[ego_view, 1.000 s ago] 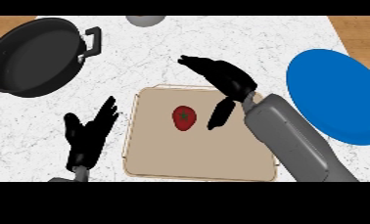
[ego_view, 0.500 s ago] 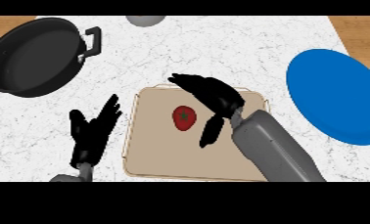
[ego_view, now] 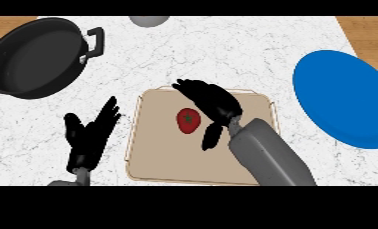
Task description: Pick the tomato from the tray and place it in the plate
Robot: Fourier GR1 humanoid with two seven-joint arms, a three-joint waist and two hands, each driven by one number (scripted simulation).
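A red tomato with a green stem lies on the beige tray, in its upper middle part. My right hand hovers just right of the tomato, fingers spread and reaching over its top, thumb hanging down beside it; nothing is held. The blue plate lies at the right edge of the counter. Left of the tray, my left hand rests open with fingers up.
A black pan with a side handle sits at the upper left. A grey round object shows at the top edge. White marble counter surrounds the tray; wood shows at the far corners.
My right hand has moved left across the tray, from its right side to right beside the tomato. The tomato and left hand have stayed in place.
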